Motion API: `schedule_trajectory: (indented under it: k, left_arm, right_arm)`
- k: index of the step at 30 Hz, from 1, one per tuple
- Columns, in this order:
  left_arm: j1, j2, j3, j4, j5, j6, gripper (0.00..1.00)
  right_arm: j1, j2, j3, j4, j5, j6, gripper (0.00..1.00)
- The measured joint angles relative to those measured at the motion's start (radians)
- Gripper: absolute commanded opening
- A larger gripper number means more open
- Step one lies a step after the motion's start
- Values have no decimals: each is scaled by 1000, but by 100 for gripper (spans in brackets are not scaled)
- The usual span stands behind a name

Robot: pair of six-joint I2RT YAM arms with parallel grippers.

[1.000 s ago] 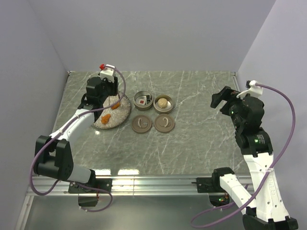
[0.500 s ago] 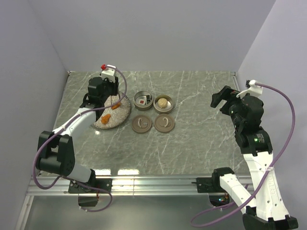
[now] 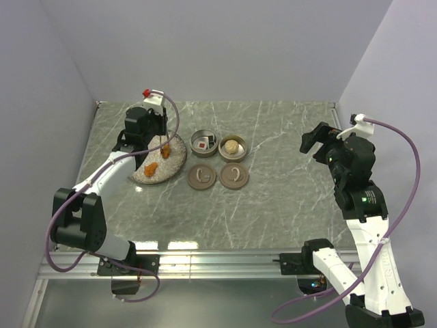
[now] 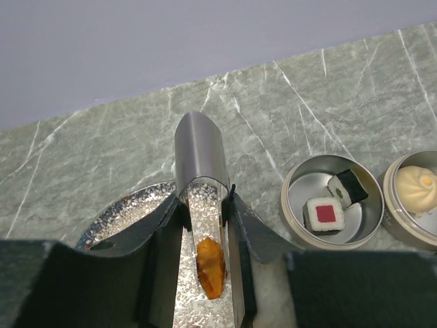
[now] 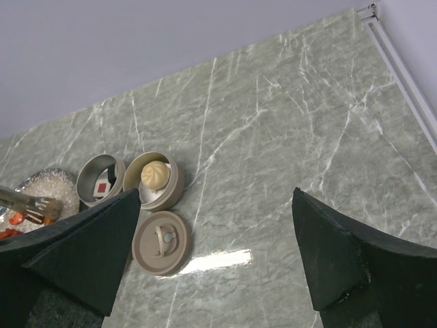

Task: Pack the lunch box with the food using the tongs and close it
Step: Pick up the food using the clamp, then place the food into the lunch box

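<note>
At upper left, the left tool, partly shut on the tongs, is pinching an orange piece over the plate; two tins are sitting part-filled, lids off, and the wide-open right tool is idling empty.

no readable text, labels or numbers

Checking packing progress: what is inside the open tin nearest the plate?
Two pieces lie in that tin: a white square with a red centre and a white one with a dark wrap. Beneath them is hidden.
</note>
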State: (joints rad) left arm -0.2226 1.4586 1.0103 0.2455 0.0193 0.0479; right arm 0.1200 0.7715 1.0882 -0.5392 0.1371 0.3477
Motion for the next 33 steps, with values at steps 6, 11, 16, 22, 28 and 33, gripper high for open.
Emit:
schedule_trajectory:
  k: [6,11,16,22,28,33]
  left_arm:
    - [0,-1,109,-95,-8,-43,19]
    - [-20,-2,187,-121,-13,-75,18]
    - [-100,7,268,-167,-19,-101,18]
    - [-202,89,403,-184,-17,-140,18]
    - [-237,187,478,-216,-23,-154,18]
    - [-237,207,479,-253,-53,-165,19]
  right_arm:
    - [0,0,-3,9,0,3,99]
    - [0,0,-15,20,-1,3,99]
    - [0,-1,-18,23,-1,4,99]
    - [0,-12,-35,29,-1,4,99]
    - [0,-23,-35,29,1,3,99]
    - [0,-40,-39,29,5,3,99]
